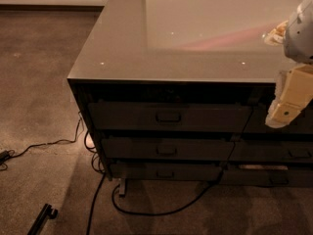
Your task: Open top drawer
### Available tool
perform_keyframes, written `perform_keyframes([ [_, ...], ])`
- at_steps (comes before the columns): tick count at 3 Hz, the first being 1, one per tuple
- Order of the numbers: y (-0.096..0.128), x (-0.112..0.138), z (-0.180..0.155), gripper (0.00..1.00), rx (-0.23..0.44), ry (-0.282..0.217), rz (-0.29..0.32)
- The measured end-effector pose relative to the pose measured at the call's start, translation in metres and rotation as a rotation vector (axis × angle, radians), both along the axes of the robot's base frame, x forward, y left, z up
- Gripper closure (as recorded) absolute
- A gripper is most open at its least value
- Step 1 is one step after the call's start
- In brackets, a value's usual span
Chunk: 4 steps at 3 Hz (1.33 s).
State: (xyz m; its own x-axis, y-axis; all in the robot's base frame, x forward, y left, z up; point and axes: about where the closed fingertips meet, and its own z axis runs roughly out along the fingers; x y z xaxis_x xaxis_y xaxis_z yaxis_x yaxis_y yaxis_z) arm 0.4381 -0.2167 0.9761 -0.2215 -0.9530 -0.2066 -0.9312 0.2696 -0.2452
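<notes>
The top drawer [168, 116] is a wide dark grey-brown front just under the counter top, shut flush, with a small rectangular metal loop handle [168, 116] at its centre. Two shorter drawers lie below it, the middle one [166, 149] and the bottom one [165, 172]. My gripper [286, 109] hangs at the right edge of the view, cream-coloured, pointing down in front of the cabinet's right column. It is well to the right of the top drawer's handle and touches nothing.
The glossy grey counter top [195, 33] spans the cabinet. A second column of drawers [274, 153] stands on the right. Black cables [98, 190] trail over the floor at the cabinet's left foot. A dark bar [43, 218] lies on the floor at bottom left.
</notes>
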Motion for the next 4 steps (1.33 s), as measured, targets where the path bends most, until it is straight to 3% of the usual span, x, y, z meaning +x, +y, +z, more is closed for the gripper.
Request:
perform_keyframes([
  [2, 0.008, 0.005, -0.006, 0.00, 0.026, -0.007, 0.021],
  [3, 0.040, 0.004, -0.028, 0.00, 0.052, -0.020, 0.093],
  [4, 0.101, 0.005, -0.088, 0.00, 0.063, -0.031, 0.232],
])
